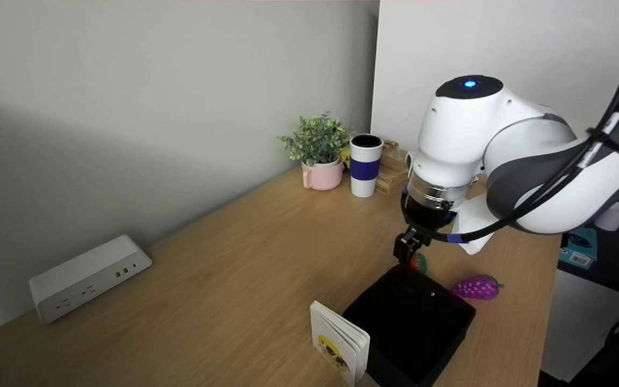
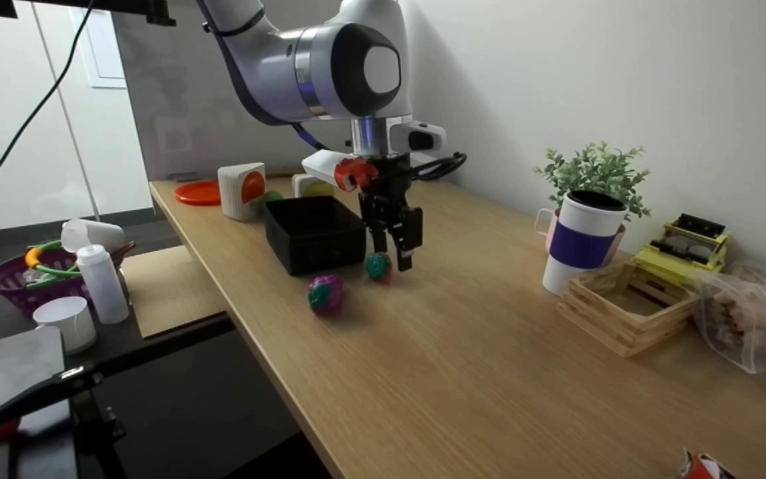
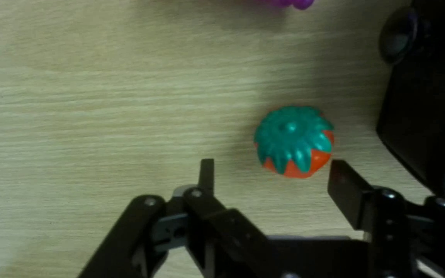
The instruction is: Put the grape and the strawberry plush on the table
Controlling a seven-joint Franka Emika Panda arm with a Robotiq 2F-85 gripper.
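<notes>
Wooden surface [image 1: 207, 312] carries the strawberry plush [image 3: 294, 141], which is red with a green top, and the purple grape [image 1: 477, 287]; both are lying just beside the black tray [image 2: 326, 253]. The claw [image 3: 270, 168] points down near the strawberry plush, its 2 fingers [image 3: 346, 191] wide apart; whether 1 of them touches it, I cannot tell.

In the wrist view, the top edge cuts the grape [image 3: 302, 3], so only few purple bumps are seen, and the right edge cuts the black box [image 3: 415, 127]. In an exterior view, the strawberry [image 1: 421, 262] is partly hidden behind the gripper [image 1: 406, 257] and this box. In an exterior view, the bottom edge cuts a reddish object [image 2: 705, 468], which I cannot identify.
</notes>
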